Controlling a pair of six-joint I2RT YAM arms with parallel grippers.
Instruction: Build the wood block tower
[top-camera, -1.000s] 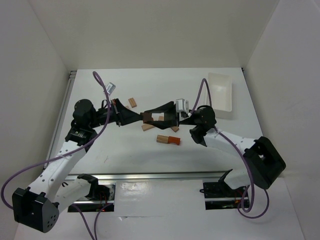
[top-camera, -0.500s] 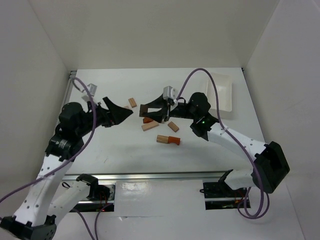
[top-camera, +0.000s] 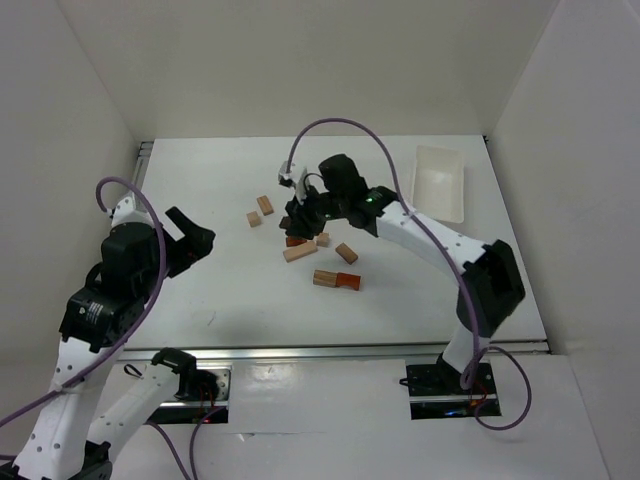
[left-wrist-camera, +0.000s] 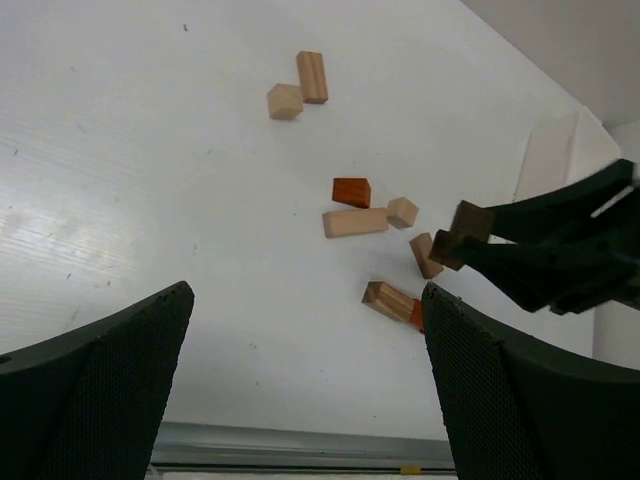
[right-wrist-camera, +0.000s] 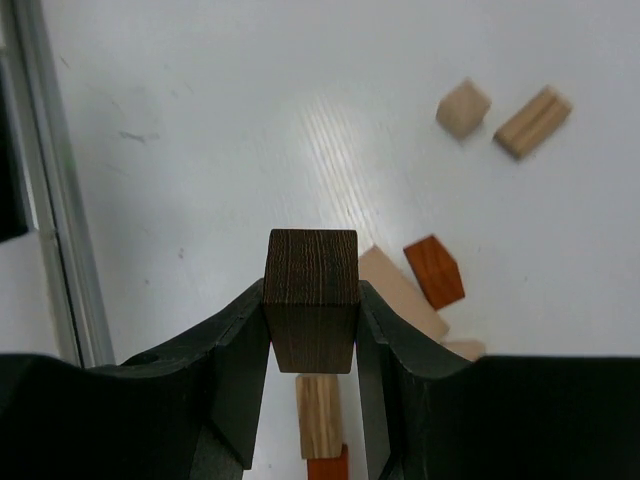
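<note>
My right gripper (right-wrist-camera: 312, 335) is shut on a dark brown block (right-wrist-camera: 311, 298) and holds it above the loose pieces; in the top view this gripper (top-camera: 298, 222) hangs over the middle of the table. Below it lie a reddish block (top-camera: 296, 240), a light tan bar (top-camera: 300, 253), a small tan block (top-camera: 322, 239), a brown block (top-camera: 346, 253) and a tan-and-orange bar (top-camera: 336, 280). A tan bar (top-camera: 265, 204) and a tan cube (top-camera: 254, 218) lie apart to the left. At the left side my left gripper (top-camera: 197, 232) stands wide open with nothing in it.
A white tray (top-camera: 440, 185) stands at the back right, behind the right arm. A metal rail (top-camera: 300, 352) runs along the table's near edge. White walls close in the table at the back and on both sides.
The left gripper opened and drew back to the left. The right gripper kept the block and lowered it.
</note>
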